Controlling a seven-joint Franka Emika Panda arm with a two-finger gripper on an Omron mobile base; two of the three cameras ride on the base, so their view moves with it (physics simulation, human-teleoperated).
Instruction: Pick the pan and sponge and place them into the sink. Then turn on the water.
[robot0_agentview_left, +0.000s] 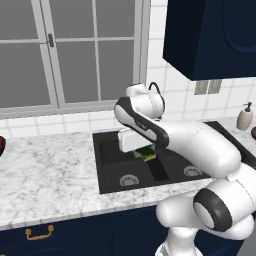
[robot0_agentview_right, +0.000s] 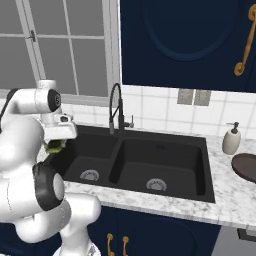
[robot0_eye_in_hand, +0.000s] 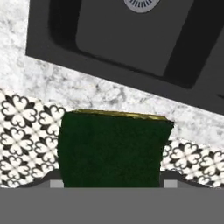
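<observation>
The gripper (robot0_eye_in_hand: 112, 183) clenches the sponge (robot0_eye_in_hand: 113, 148) between its fingers, above the sink (robot0_eye_in_hand: 131, 48) edge.

My arm rises from base, bends at elbow, reaches forward and left across front of me. Wrist turns down, hand (robot0_agentview_left: 145, 151) pointing downward, raised, not resting on anything. Fingers closed on sponge (robot0_eye_in_hand: 113, 148), one each side; in hand view sponge hides most of both fingers. In right base view hand (robot0_agentview_right: 56, 145) sits tucked beside upper arm.
</observation>
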